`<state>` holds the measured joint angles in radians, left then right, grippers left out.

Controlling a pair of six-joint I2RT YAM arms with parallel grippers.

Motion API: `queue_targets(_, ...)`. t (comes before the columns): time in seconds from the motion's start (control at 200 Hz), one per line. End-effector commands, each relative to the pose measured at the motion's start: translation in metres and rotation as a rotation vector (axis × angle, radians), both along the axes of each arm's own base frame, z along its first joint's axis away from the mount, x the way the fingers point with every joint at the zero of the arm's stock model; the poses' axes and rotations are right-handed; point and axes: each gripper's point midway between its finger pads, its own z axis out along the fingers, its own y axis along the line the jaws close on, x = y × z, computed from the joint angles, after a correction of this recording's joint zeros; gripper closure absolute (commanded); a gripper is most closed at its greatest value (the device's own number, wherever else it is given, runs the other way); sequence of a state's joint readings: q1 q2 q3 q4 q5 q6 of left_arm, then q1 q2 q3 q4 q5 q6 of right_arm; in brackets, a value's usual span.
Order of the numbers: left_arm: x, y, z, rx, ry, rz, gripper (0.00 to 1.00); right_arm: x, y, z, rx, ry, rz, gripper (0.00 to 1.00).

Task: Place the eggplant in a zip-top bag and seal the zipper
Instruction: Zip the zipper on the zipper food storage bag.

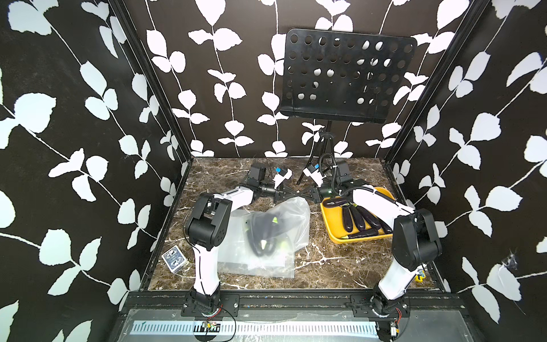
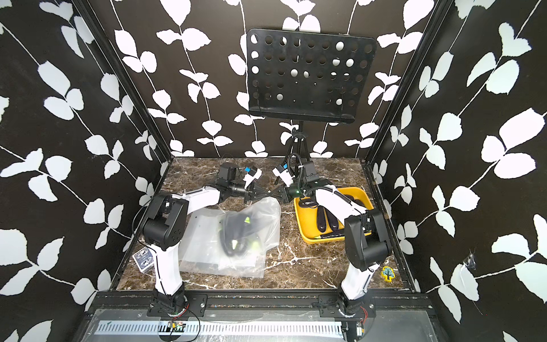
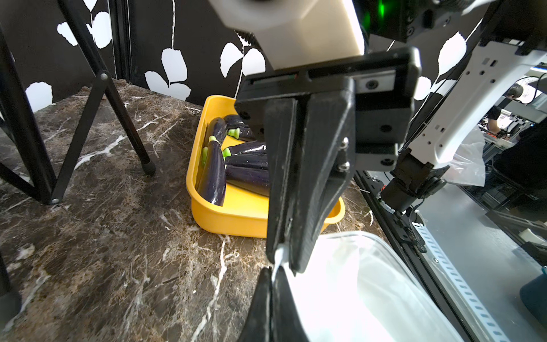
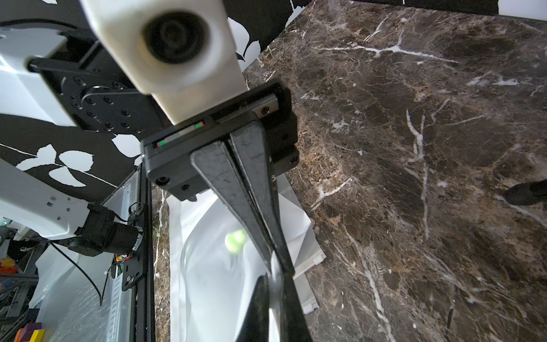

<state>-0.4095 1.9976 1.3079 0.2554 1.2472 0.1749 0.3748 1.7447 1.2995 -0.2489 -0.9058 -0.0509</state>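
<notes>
Clerk: Item, zip-top bag (image 1: 296, 213). Clear plastic, on the table (image 1: 325, 266), lying over a few flat spare bags (image 1: 236, 266). Where is its far edge?

Checker: Raised off the table at the back, pinched between both end effectors, which meet tip to tip.

Clerk: Item, left end effector (image 1: 291, 194). Condition?

Checker: Clenched on the bag's edge. The right wrist view shows its fingers (image 4: 225, 183) pressed together, with film at the tips.

Clerk: Item, right end effector (image 1: 302, 194)?

Checker: Clenched likewise, grasping the same edge just beside the left one. In the left wrist view a white sliver of plastic shows at the tips of its fingers (image 3: 319, 165).

Clerk: Item, eggplant (image 1: 259, 237). Location?

Checker: Inside the bag, dark with green caps, low in the pouch on the robot's side. It is well apart from both sets of fingertips, which hold only plastic. I cannot tell how many lie inside.

Clerk: Item, yellow tray (image 1: 334, 237)?

Checker: On the table to the right of the bag, partly hidden by the right arm, holding more eggplants (image 1: 359, 220).

Clerk: Sundries?

Checker: Deck of cards (image 1: 174, 258) at the table's left edge; black music stand (image 1: 349, 77) at the back.
</notes>
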Motion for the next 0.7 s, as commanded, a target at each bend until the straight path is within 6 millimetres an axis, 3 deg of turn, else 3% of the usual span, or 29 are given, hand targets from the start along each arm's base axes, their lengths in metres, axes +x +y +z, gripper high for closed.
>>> queue_targets(0.0, 0.018, 0.011, 0.028, -0.039, -0.111, 0.06, 1.0, -0.031, -0.012, -0.021, -0.045, 0.118, 0.038, 0.97)
queue_targets(0.695, 0.034, 0.025, 0.033, -0.048, -0.124, 0.137, 1.0, -0.044, -0.02, -0.03, -0.071, 0.148, 0.025, 0.97)
